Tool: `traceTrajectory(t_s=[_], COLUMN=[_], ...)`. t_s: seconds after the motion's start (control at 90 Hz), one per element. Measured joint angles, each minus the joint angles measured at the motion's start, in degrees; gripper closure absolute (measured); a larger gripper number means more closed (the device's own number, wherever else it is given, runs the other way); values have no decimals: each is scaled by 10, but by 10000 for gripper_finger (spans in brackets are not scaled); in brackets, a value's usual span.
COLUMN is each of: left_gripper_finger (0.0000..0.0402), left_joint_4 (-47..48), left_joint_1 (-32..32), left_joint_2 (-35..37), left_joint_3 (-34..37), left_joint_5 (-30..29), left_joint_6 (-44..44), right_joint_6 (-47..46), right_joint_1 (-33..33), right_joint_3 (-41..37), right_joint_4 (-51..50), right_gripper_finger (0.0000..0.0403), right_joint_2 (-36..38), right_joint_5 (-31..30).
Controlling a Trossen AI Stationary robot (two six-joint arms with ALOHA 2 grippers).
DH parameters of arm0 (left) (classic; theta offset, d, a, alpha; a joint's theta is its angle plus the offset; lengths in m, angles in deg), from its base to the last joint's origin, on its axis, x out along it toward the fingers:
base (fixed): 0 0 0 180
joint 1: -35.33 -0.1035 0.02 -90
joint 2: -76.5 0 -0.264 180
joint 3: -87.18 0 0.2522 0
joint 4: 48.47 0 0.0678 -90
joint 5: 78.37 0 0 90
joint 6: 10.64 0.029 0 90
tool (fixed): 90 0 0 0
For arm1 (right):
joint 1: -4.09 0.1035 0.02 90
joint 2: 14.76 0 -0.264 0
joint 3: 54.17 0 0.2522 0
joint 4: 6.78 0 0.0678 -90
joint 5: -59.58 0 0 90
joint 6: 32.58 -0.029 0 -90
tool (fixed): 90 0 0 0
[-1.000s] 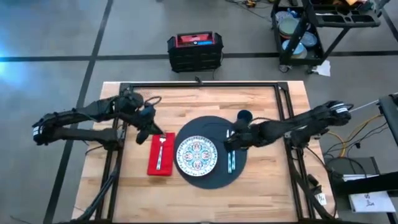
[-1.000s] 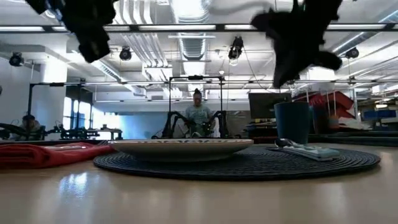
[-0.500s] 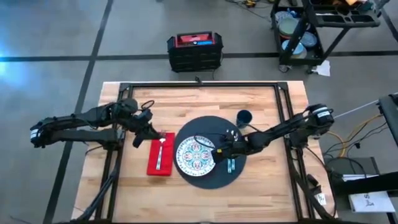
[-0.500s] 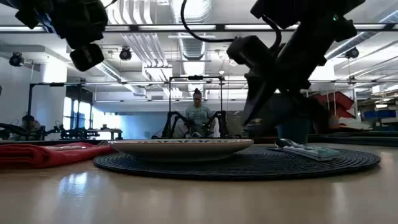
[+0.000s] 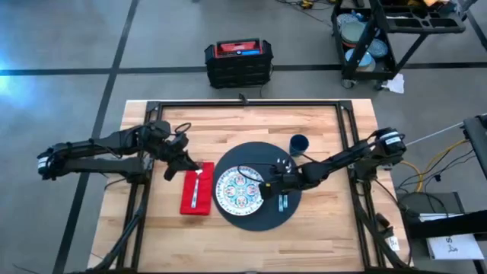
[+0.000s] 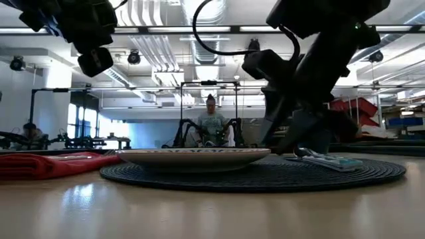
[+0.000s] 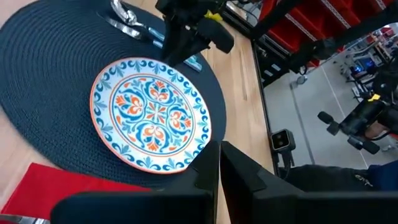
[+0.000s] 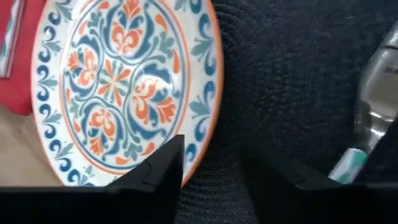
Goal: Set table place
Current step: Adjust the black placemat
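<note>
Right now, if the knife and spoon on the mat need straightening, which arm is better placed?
The right. Its claw, open, sits low over the mat between the plate and the knife and spoon. The left claw, shut, hangs beyond the napkin, across the plate from them.

- The round dark grey woven mat (image 5: 259,217) lies near the middle of the light wooden plank bench (image 5: 319,228).
- The small white plate with a colourful pattern (image 5: 240,189) sits on the left part of the mat.
- The red cloth napkin (image 5: 197,202) lies on the bench just left of the mat, with a silver fork (image 5: 195,189) on it.
- Silver cutlery (image 5: 282,202) lies on the mat right of the plate.
- The dark blue cup (image 5: 298,143) stands at the mat's far right edge.
</note>
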Motion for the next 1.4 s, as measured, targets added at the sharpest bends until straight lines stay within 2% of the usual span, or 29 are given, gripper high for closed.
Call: traceTrajectory(t_s=[0.622, 1.1, 1.189, 1.333, 1.4], left_gripper_finger=[402, 402, 402, 402, 402], left_joint_4=[0, -3, -3, -4, -4], left_joint_1=[0, 0, 0, 0, 0], left_joint_2=[-1, -1, -1, -1, -1], left_joint_3=[0, 0, 0, 0, 0], left_joint_5=[-1, -2, -2, -2, -2], left_joint_6=[6, 3, 2, 2, 2], right_joint_6=[-1, 4, 4, 6, 7], right_joint_1=[1, 1, 1, 1, 1], right_joint_3=[0, 0, 0, 0, 0], right_joint_4=[16, 17, 17, 22, 25], right_gripper_finger=[333, 318, 333, 385, 396], right_joint_2=[-3, -17, -17, -17, -17], right_joint_5=[6, 6, 6, 6, 3])
